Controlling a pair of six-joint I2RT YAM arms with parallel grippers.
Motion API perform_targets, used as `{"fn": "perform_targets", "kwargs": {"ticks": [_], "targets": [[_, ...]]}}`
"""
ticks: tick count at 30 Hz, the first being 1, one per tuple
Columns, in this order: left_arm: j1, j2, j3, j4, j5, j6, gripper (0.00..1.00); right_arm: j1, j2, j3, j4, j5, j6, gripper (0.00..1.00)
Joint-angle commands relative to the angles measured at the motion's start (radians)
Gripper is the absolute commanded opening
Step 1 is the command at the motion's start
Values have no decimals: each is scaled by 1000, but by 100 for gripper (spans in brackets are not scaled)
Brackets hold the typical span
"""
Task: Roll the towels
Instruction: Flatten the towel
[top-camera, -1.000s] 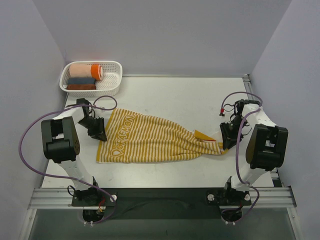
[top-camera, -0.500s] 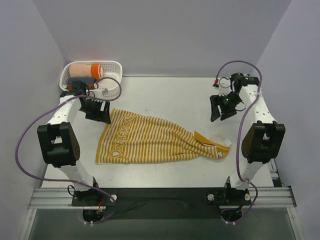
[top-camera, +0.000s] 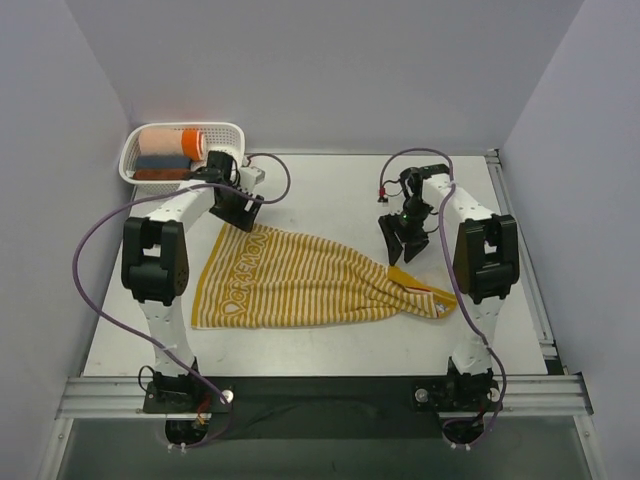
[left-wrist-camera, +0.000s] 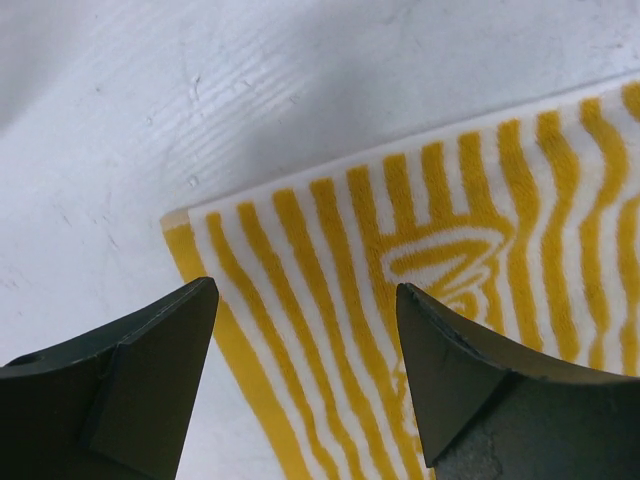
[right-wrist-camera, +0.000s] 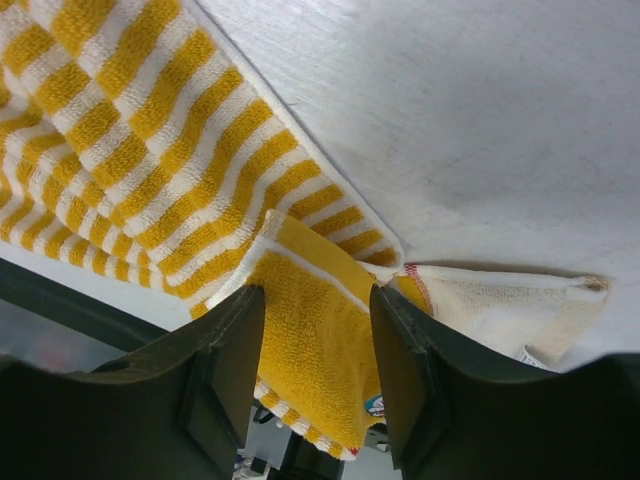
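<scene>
Spreading the towel before rolling
Towel (top-camera: 300, 280) lies on the worktop (top-camera: 340, 190), right end bunched; left hand (top-camera: 241, 209), released, hovers over its far corner, right hand (top-camera: 404, 240) released over the bunch, which likely needs pulling flat.

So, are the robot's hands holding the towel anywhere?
No. The left gripper and right gripper both hang open over the towel, holding nothing.

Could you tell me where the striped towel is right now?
In the top view the striped towel lies in the middle of the table, the left gripper over its far-left corner and the right gripper over its bunched right end.
</scene>
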Motion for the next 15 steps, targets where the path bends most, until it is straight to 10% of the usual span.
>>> {"fn": "perform_targets", "kwargs": {"ticks": [1,6,15], "targets": [[1,50,72,109,-119,-12,83,0,16,-9,-31,56,23,42],[4,122,93,137,-209,-8,79,-18,13,-32,-33,44,22,0],[24,136,49,140,-177,-35,54,-199,-97,-24,-29,-22,40,0]]}}
